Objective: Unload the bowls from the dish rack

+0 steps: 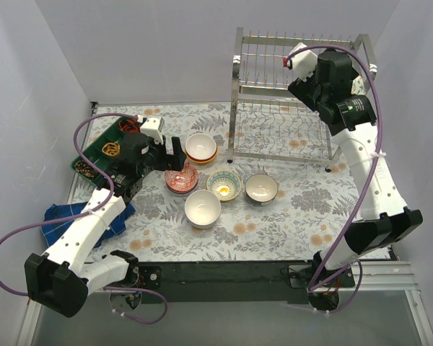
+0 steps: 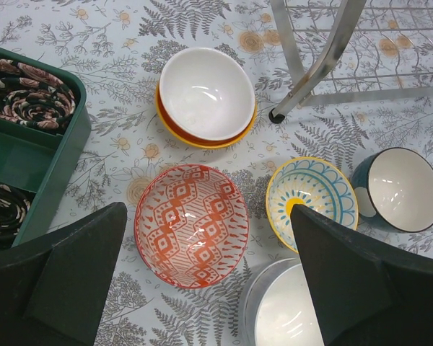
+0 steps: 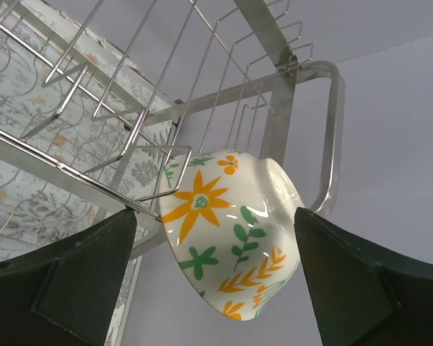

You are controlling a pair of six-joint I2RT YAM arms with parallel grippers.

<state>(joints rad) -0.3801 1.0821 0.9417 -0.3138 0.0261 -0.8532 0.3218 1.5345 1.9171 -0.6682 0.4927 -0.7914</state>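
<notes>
The floral bowl [image 3: 227,234] is seen tilted on edge on the upper tier of the dish rack [image 1: 296,101], just beside its tubular frame loop. The right hand [image 3: 215,216] is spread wide around it; contact cannot be made out. Left of the rack's front leg, the left hand [image 2: 208,213] is held wide open and empty over the red-patterned bowl [image 2: 191,234], with the yellow-rimmed bowl [image 2: 310,198] just beside. The white bowl [image 2: 289,310] is cut off by the frame edge.
</notes>
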